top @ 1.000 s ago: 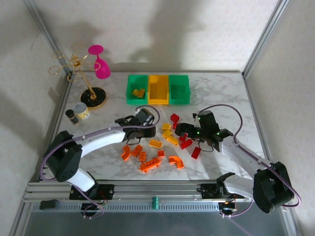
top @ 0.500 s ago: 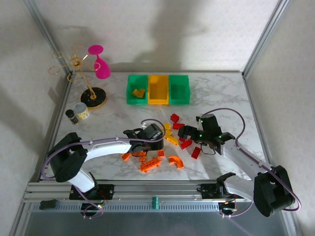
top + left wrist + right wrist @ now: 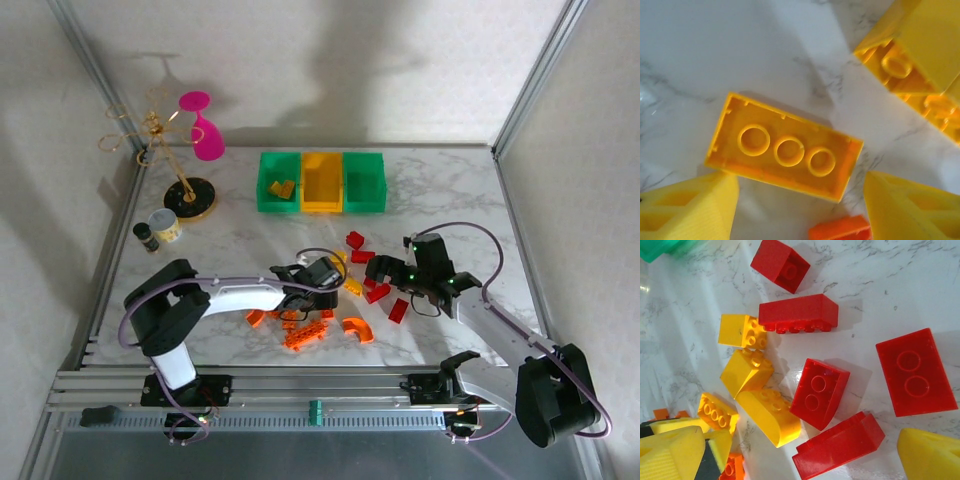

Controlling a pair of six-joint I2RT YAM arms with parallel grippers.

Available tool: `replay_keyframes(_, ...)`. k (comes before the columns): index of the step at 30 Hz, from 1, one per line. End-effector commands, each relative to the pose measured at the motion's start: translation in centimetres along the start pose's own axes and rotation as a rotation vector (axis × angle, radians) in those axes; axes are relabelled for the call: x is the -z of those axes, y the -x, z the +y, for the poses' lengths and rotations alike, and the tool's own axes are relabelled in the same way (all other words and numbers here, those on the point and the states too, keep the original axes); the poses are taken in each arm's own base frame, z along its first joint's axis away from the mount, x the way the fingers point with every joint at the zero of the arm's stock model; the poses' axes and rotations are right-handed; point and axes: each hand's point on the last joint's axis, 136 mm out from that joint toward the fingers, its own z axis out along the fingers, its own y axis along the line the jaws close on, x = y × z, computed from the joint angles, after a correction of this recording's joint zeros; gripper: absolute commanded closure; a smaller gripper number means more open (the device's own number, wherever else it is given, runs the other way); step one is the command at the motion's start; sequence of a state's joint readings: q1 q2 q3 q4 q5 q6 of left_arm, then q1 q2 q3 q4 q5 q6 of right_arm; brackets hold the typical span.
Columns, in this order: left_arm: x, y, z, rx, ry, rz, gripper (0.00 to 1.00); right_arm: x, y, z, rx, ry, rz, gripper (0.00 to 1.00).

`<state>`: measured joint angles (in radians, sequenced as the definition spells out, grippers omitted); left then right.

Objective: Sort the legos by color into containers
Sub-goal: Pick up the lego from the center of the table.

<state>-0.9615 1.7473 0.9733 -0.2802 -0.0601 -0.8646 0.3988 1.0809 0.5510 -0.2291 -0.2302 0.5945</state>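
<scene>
The left gripper (image 3: 797, 205) is hovering, ribbed yellow fingers (image 3: 690, 210) apart, over a glossy, hollow-bottomed rectangular yellow brick (image 3: 782, 147); the right gripper (image 3: 800, 460) is gaping wide.

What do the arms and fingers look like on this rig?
The two match. Left arm and right arm have white links with black joint housings. A thin lilac cable loops loosely along each one. Small green lights glow at the right wrist. The fingers are chunky yellow plastic wedges with finely ribbed faces.
</scene>
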Motion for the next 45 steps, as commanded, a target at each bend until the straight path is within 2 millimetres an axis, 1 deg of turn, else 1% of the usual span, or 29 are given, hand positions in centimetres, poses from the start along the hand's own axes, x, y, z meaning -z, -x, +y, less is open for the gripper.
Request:
replay_keyframes(1, -0.6, 1.5, -1.6, -0.025, 0.01, -0.041, 0.34, 0.2, 0.0, -0.5, -0.001, -0.004, -0.01, 0.01)
replay_keyframes(7, -2.1, 2.9, -2.3, -0.066, 0.078, -0.068, 0.35, 0.2, 0.0, -0.9, -0.012, 0.001, -0.009, 0.01)
replay_keyframes(9, -2.6, 2.9, -2.4, -0.079, 0.088, -0.061, 0.37, 0.2, 0.1, -0.9, -0.015, 0.004, -0.007, 0.01)
replay_keyframes(12, -3.0, 2.6, -1.7, -0.096, 0.127, -0.055, 0.41, 0.4, 0.3, -1.0, -0.015, 0.003, -0.013, 0.01)
replay_keyframes(15, -2.8, 2.4, -0.6, -0.106, 0.165, -0.061, 0.45, 0.4, 0.4, -1.1, -0.018, 0.005, -0.014, 0.01)
replay_keyframes(18, -2.6, 2.2, 0.2, -0.112, 0.188, -0.069, 0.47, 0.4, 0.5, -1.0, -0.019, 0.012, -0.016, 0.01)
replay_keyframes(22, -2.6, 1.9, 1.9, -0.119, 0.246, -0.071, 0.49, 0.4, 0.6, -0.8, -0.026, 0.022, -0.016, 0.01)
replay_keyframes(24, -2.2, 2.0, 2.3, -0.119, 0.253, -0.084, 0.51, 0.4, 0.5, -0.8, -0.026, 0.027, -0.015, 0.01)
replay_keyframes(29, -1.7, 1.9, 3.0, -0.107, 0.263, -0.095, 0.52, 0.3, 0.6, -0.6, -0.031, 0.035, -0.012, 0.01)
replay_keyframes(35, -2.1, 1.9, 2.8, -0.102, 0.255, -0.094, 0.59, 0.4, 0.9, -0.3, -0.029, 0.042, -0.01, 0.01)
replay_keyframes(40, -1.7, 2.2, 2.5, -0.1, 0.244, -0.107, 0.64, 0.5, 1.1, 0.4, 0.001, 0.067, -0.011, 0.01)
replay_keyframes(43, -0.8, 2.8, 2.6, -0.103, 0.25, -0.128, 0.67, 0.5, 1.2, 0.9, 0.02, 0.092, -0.002, 0.01)
replay_keyframes(45, 0.3, 3.7, 2.8, -0.105, 0.252, -0.155, 0.69, 0.6, 1.3, 1.8, 0.033, 0.128, 0.005, 0.01)
